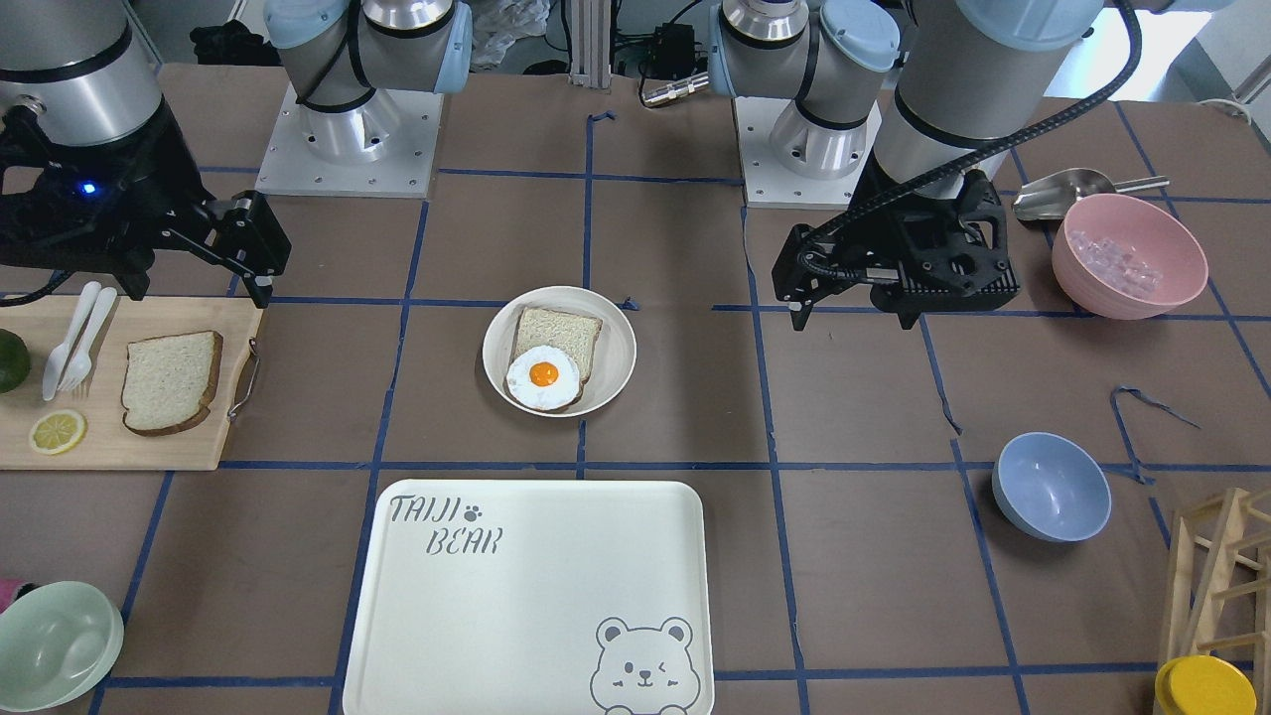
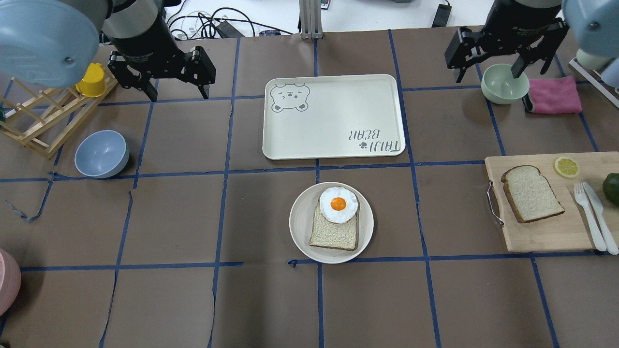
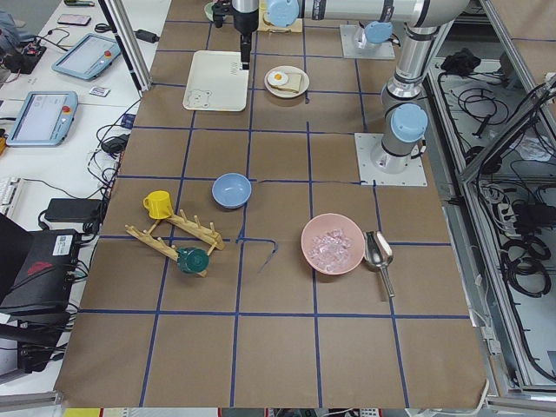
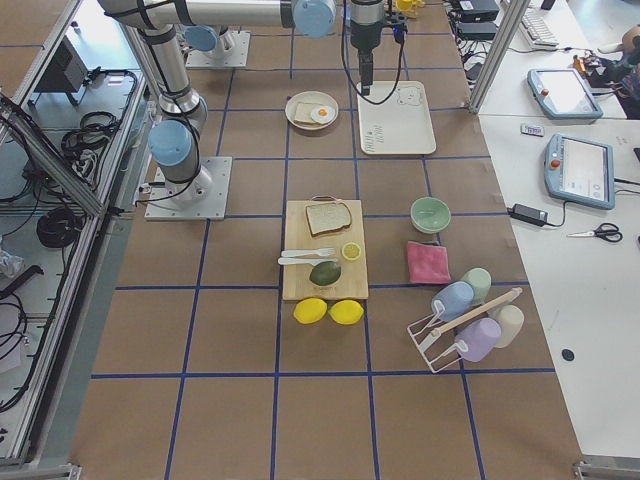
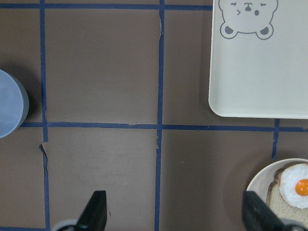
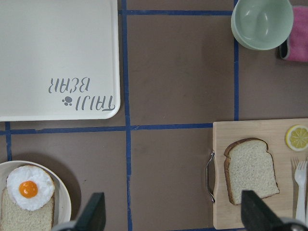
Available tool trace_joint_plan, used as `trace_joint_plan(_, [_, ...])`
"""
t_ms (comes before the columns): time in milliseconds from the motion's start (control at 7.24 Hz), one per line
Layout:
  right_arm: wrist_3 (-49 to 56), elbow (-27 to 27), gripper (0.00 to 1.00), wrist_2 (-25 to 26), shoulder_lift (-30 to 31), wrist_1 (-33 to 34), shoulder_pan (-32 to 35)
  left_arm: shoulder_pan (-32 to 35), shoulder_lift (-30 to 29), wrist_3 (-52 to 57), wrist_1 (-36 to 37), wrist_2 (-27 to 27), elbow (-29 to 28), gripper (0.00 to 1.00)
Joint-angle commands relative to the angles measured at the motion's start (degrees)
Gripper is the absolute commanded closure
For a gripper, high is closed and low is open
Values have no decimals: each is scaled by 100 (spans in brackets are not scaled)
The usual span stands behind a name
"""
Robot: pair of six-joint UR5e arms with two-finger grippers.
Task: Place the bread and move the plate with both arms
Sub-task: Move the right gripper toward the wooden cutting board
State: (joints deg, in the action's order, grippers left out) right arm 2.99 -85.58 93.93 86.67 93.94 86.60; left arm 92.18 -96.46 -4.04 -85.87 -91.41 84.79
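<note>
the bread (image 6: pixel 251 171) lies on the cutting board (image 6: pixel 269 211), well nearer the right gripper (image 6: pixel 173 214), whose jaws hang wide open and empty.

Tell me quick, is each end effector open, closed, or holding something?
Left black two-finger end effector: open, holding nothing.
Right black two-finger end effector: open, holding nothing.
</note>
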Motion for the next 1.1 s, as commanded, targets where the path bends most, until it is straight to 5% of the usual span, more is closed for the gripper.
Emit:
trace_joint_plan(0, [0,-3,0,-15,-1,2,6,1,5,0,0,0,3,0])
trace_joint_plan(967, [70,-64,0,90,95,-355,6,1,5,0,0,0,3,0])
